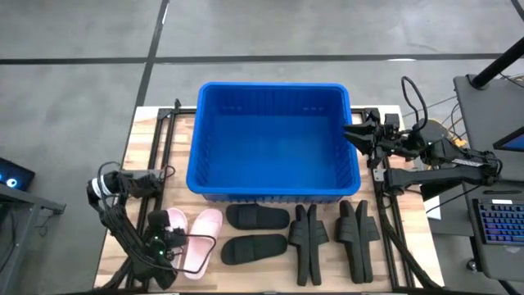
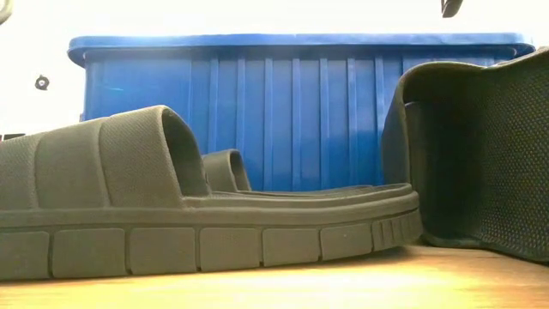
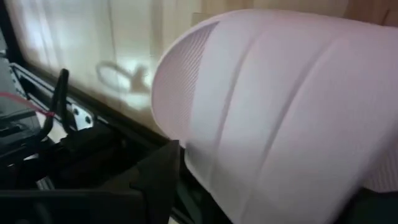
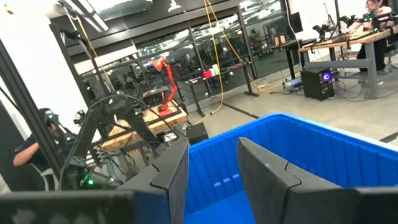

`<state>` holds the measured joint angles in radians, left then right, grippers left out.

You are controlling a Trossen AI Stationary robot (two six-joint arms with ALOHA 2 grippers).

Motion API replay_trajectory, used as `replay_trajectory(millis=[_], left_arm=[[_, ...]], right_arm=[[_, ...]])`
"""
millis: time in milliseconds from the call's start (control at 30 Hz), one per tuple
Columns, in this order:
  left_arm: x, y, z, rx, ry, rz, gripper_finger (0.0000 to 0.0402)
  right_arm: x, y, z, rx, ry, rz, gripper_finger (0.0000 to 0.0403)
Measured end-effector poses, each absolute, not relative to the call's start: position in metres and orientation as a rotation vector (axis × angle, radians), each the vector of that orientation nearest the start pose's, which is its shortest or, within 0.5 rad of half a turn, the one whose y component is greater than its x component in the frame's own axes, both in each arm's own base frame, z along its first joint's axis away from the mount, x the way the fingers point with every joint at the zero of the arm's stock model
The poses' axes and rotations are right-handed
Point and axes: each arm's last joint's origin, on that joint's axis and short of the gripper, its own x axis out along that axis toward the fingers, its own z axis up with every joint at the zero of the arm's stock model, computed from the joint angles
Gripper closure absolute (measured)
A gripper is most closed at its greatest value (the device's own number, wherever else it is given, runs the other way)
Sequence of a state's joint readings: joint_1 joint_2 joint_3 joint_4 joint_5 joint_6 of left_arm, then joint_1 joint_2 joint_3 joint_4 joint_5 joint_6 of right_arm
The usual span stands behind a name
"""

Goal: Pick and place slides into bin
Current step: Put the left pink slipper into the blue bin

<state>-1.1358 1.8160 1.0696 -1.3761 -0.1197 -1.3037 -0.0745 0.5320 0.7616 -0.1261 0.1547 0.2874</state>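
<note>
The blue bin [image 1: 270, 87] stands at the table's far middle; it also shows in the low view [image 2: 300, 112] and the right wrist view [image 4: 323, 149]. Two pale pink slides [image 1: 202, 238] [image 1: 170, 218] lie sole down at the near left. My left gripper [image 1: 169, 242] is low over the left one, close against one pink strap [image 3: 280, 106]. Two black slides [image 1: 257, 217] [image 1: 254, 248] lie flat near the bin. Several more [image 1: 307, 242] [image 1: 358, 238] stand on their sides. My right gripper [image 1: 350, 133] is open and empty above the bin's right rim.
In the low view a flat black slide [image 2: 171, 215] and one on its side [image 2: 480, 154] stand before the bin. Cables and a keyboard [image 1: 499, 221] lie off the table's right edge. A person [image 4: 31, 149] shows in the room beyond.
</note>
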Motion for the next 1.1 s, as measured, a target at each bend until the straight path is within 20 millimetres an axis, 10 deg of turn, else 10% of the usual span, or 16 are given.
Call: replay_trajectory(millis=[233,467,733,900,1100], left_arm=[[0.106,-0.225,0.173,0.199,1.675,0.479,0.0383],[0.099,-0.208,0.241,-0.104,1.625,0.277,0.0399],[0.112,-0.159,0.355,-0.616,0.901,-0.105,0.0401],[0.127,-0.119,0.400,-0.435,0.371,0.003,0.0401],[0.170,-0.080,0.415,-0.018,0.296,0.292,0.0401]], right_arm=[[0.113,-0.013,0.362,0.313,-0.139,-0.211,0.0273],[0.113,-0.013,0.362,0.350,-0.143,-0.209,0.0280],[0.113,-0.013,0.362,0.353,-0.145,-0.211,0.0278],[0.113,-0.013,0.362,0.367,-0.147,-0.210,0.0282],[0.113,-0.013,0.362,0.403,-0.151,-0.207,0.0278]])
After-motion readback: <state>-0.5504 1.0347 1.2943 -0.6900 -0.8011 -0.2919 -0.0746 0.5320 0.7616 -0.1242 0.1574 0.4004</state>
